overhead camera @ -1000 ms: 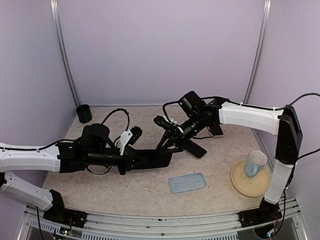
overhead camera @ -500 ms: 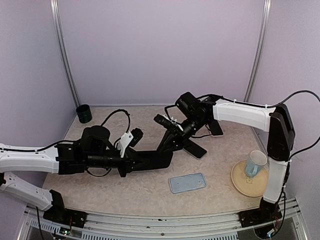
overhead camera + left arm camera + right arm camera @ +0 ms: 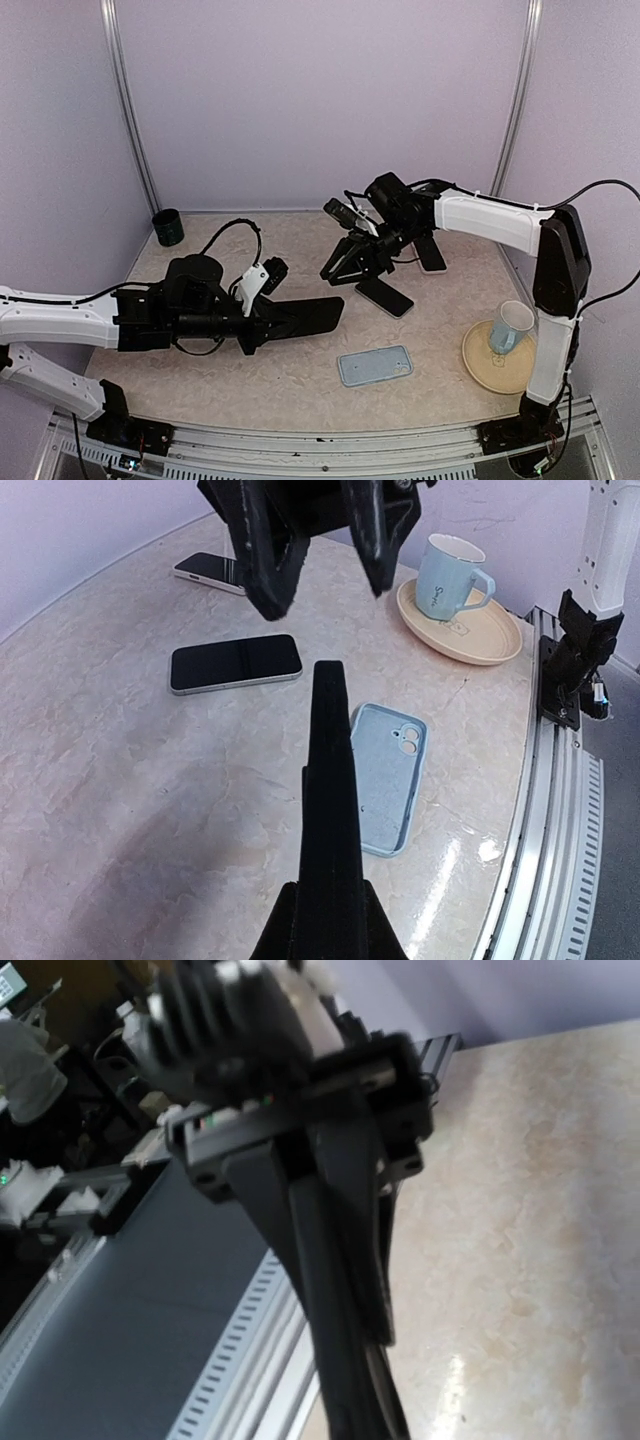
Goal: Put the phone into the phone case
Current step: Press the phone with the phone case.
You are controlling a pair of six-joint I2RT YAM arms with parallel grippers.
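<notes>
At the far left we see a dark cup (image 3: 167, 227) at the rear corner of the worktop (image 3: 250, 385), where it stood 1 second ago. The left end effector (image 3: 338, 306) reaches rightward over the worktop with its 2 fingers closed on a flat dark object, lying much as it did before. Its own wrist view shows the object only as 1 narrow black edge (image 3: 328, 675).

Right of its tip, nearer the front, the blue phone case (image 3: 375, 366) lies flat and has not moved. Behind the case the phone (image 3: 385, 296) lies flat, dark face up, in the same spot.

The right end effector (image 3: 340, 272) is the main change. 1 second ago it sat low against the left tip. Now it is raised and drawn back toward the rear, apart from the left one and above the phone, with its 2 fingers spread.

A 2nd phone (image 3: 432, 255) lies farther back, partly covered by the right arm. The right wrist view is blurred, and we make out little in it beyond dark end-effector parts. At the far right a mug (image 3: 512, 328) stands on a plate (image 3: 495, 375), unchanged.
</notes>
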